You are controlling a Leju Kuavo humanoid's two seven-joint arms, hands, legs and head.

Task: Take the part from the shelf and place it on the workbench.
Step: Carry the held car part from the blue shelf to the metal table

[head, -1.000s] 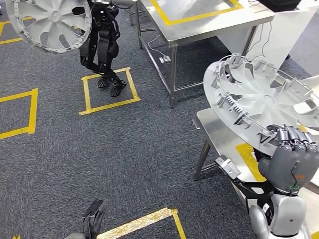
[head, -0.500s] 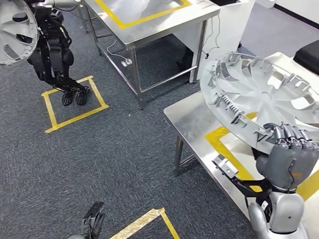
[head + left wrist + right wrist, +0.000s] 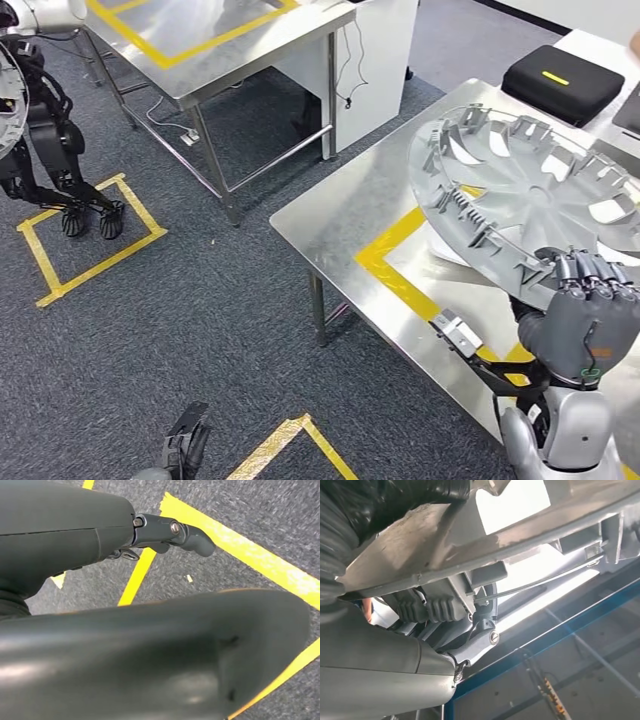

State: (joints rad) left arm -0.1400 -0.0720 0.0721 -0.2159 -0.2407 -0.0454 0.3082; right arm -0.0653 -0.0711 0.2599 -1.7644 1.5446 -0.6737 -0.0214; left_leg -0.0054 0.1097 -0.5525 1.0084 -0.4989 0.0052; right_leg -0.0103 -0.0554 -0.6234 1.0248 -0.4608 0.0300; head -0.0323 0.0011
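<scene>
The part is a silver wheel cover (image 3: 528, 190), tilted with its ribbed inner side up. My right hand (image 3: 585, 320) grips its near rim from below and holds it above the steel workbench (image 3: 340, 215), over a yellow taped square (image 3: 392, 250). In the right wrist view the cover's rim (image 3: 531, 525) lies across the fingers (image 3: 422, 607). My left hand (image 3: 187, 445) hangs low beside my body over the carpet and holds nothing; a dark finger (image 3: 177, 532) sticks out straight in the left wrist view.
A black case (image 3: 562, 80) lies at the workbench's far side. A second steel table (image 3: 219, 50) stands behind, across a carpet aisle. Another dark robot (image 3: 45, 130) stands at the far left in a yellow floor square (image 3: 90, 245), holding a wheel cover (image 3: 7, 100).
The camera has turned, so the whole scene slid left. The workbench now spreads under the wheel cover. My right hand keeps the same hold on the cover; my left hand hangs as before.
</scene>
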